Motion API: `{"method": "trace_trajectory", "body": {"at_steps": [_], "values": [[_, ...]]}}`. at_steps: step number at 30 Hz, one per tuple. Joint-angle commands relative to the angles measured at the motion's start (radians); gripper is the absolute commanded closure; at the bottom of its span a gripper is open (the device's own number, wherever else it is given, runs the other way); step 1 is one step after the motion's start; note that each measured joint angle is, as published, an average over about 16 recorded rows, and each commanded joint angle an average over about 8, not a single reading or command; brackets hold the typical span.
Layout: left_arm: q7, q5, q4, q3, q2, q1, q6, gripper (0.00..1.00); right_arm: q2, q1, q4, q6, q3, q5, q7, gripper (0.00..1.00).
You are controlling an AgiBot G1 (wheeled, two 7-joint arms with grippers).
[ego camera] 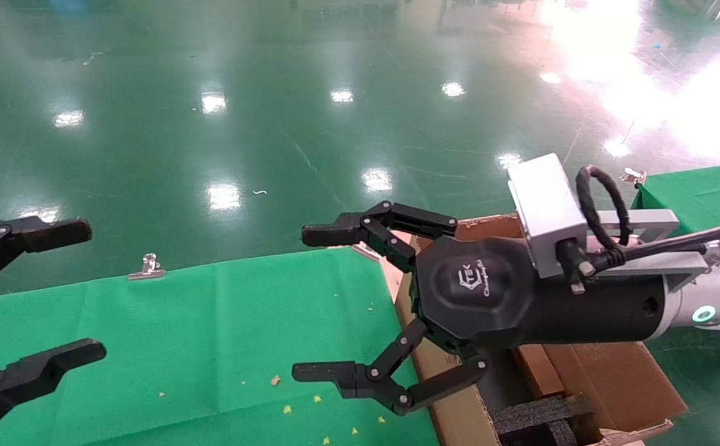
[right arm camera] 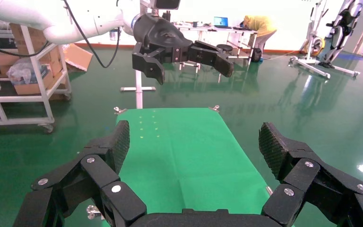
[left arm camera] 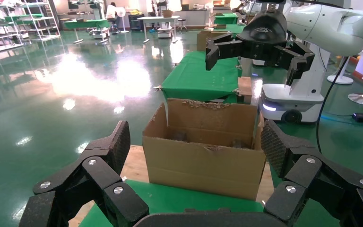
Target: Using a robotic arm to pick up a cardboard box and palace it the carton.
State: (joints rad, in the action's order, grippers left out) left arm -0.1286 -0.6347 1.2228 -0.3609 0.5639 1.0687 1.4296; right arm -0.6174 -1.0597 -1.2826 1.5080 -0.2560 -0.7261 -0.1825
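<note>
The small cardboard box shows in no view. The carton stands at the right end of the green table, flaps up and edges torn, with black foam inserts inside; it also shows in the left wrist view. My right gripper is open and empty, hovering over the table's right end beside the carton, its white arm reaching across the carton. My left gripper is open and empty above the table's left end. In the wrist views each gripper has its jaws spread wide with nothing between them.
The green-clothed table has metal clips at its far edge and small yellow specks near the front. A second green table stands at the far right. The carton rests on a wooden board. Shiny green floor lies beyond.
</note>
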Motion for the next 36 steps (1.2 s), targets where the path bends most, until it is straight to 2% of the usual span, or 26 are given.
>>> {"method": "trace_trajectory", "body": {"at_steps": [1,36], "values": [[0.000,0.000,0.000,0.000,0.000,0.000,0.000,0.00,-0.002,0.005,0.001,0.004,0.008,0.001,0.002,0.00],[0.000,0.000,0.000,0.000,0.000,0.000,0.000,0.00,0.006,-0.014,-0.001,-0.012,-0.023,-0.004,-0.005,0.00]]}}
